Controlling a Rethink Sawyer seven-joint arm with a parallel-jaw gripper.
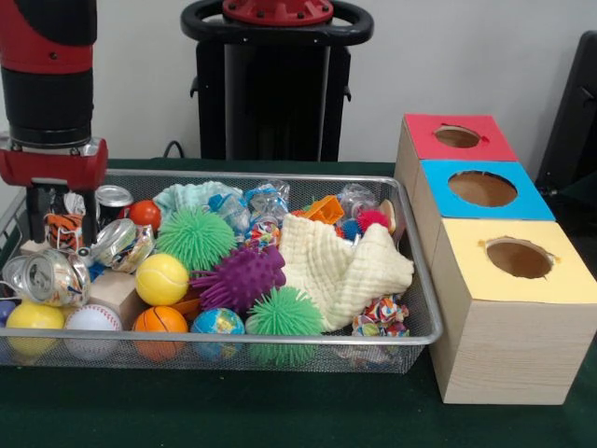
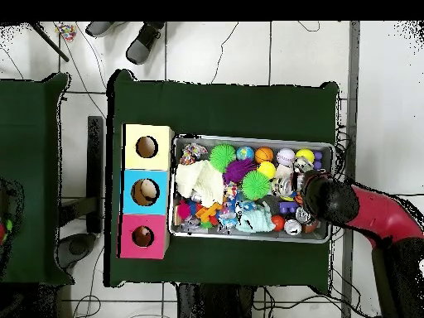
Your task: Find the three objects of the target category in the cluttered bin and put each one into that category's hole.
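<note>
Front view: mesh bin (image 1: 410, 245) held spiky balls, sports balls, crushed cans, a cream cloth (image 1: 347, 266). Gripper (image 1: 58, 227) stood low at the bin's end farthest from the boxes, beside a tiger-striped toy (image 1: 63, 231); its fingers were apart. Step judged: searching or picking; target category unclear. Red (image 1: 462, 137), blue (image 1: 482, 189) and yellow (image 1: 519, 258) holes showed nothing inside.

Overhead view: arm (image 2: 377, 211) covered the bin's end away from the boxes; gripper hidden. Next move calls for lining up and grasping an item.
</note>
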